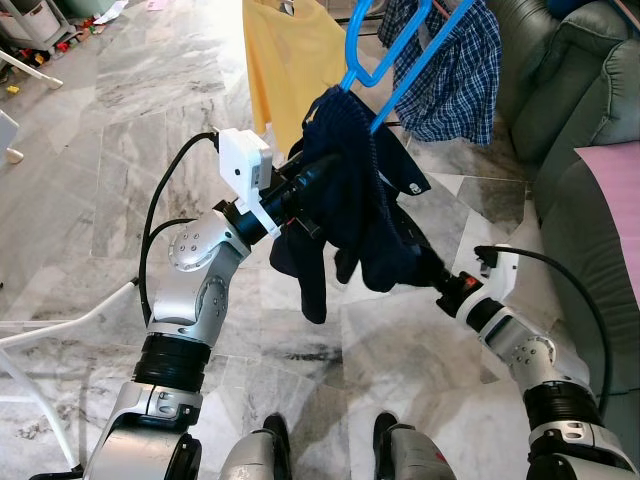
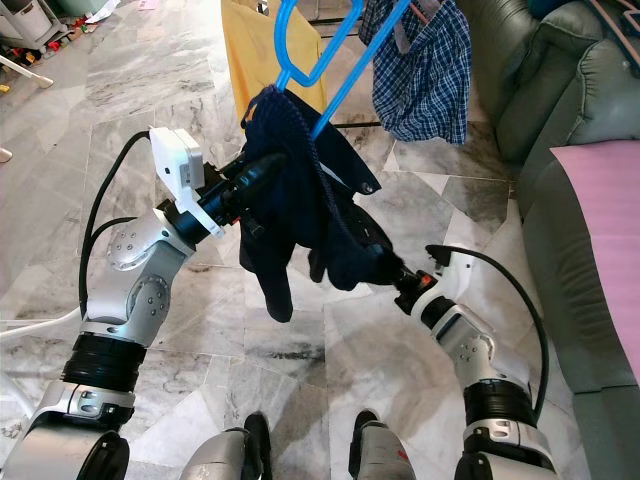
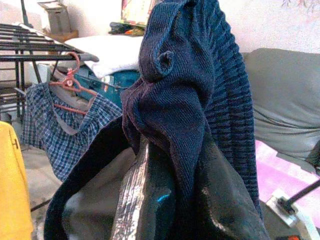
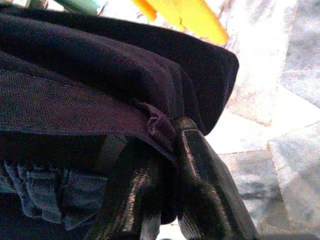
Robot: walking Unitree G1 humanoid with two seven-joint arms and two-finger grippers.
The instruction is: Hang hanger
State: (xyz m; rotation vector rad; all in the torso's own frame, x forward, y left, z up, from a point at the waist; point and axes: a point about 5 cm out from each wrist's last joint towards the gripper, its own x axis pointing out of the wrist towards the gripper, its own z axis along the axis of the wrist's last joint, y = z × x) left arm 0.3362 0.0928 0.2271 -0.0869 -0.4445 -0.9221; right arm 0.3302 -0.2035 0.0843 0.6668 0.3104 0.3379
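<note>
Both the left gripper (image 1: 318, 175) and right gripper (image 4: 165, 150) clench the navy garment (image 1: 355, 210) beneath the blue hanger (image 1: 385, 75); uneven pulling could drag it off.

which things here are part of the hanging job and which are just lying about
Part of the job:
- blue hanger
- dark navy garment draped on it
- left gripper, buried in the garment
- right gripper, pinching the garment's edge

Just lying about:
- yellow shirt
- plaid shirt
- green sofa
- pink cushion
</note>
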